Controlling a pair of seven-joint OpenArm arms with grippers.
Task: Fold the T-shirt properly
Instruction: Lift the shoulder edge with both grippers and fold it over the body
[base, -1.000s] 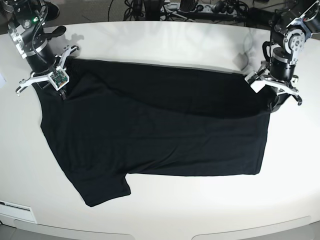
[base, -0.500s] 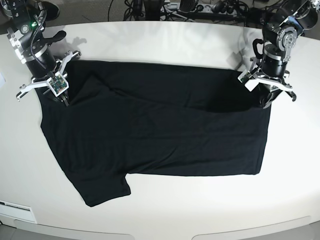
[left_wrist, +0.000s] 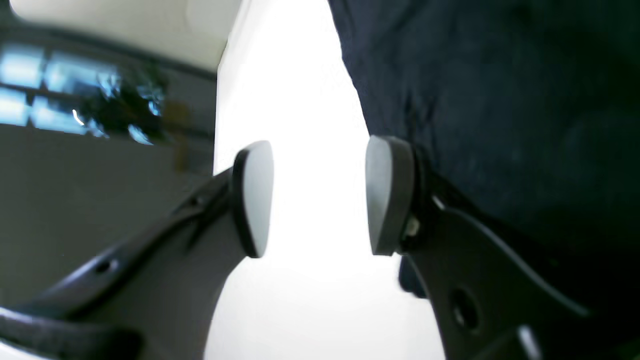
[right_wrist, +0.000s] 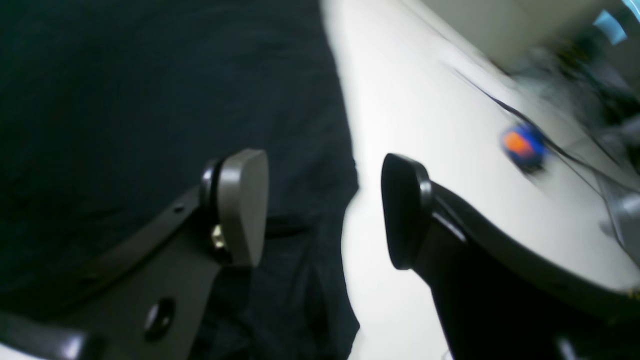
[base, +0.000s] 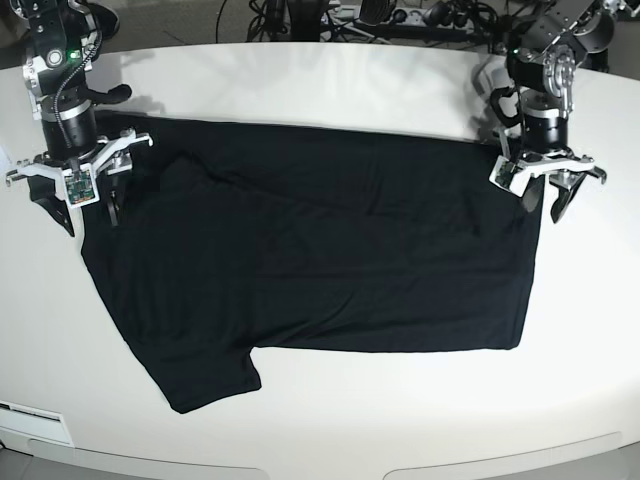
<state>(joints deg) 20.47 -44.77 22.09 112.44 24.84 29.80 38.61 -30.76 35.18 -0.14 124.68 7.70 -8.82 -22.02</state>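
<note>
- Cloth fills the right side of the left wrist view: the T-shirt (left_wrist: 500, 125) lies dark and flat on the white table (left_wrist: 300, 100), its edge running down just beside the right-hand pad. The left gripper (left_wrist: 319, 197) stands part open, with only bright table between the pads and nothing held. One finger sits over the cloth and the other over bare table, so the shirt's edge lies close to the gap; I judge this placing suits a pinch on that edge.
- Right wrist view: the T-shirt (right_wrist: 150, 100) covers the left side, its edge passing down through the gap of the right gripper (right_wrist: 325, 207). That gripper is also part open and grasps nothing. One pad hangs over cloth, the other over table, which again looks like a stance for taking the edge. A blurred orange-and-blue object (right_wrist: 522, 142) lies well away from the shirt, on the table.
- Base view: the T-shirt (base: 320, 260) is spread plain side up on the table (base: 330, 80), with a fold already laid along its far part and one sleeve reaching toward the near edge. The left gripper (base: 547, 196) hovers at the shirt's left far corner, the right gripper (base: 84, 208) at its right far corner. Both are empty, so further folds appear to remain.
</note>
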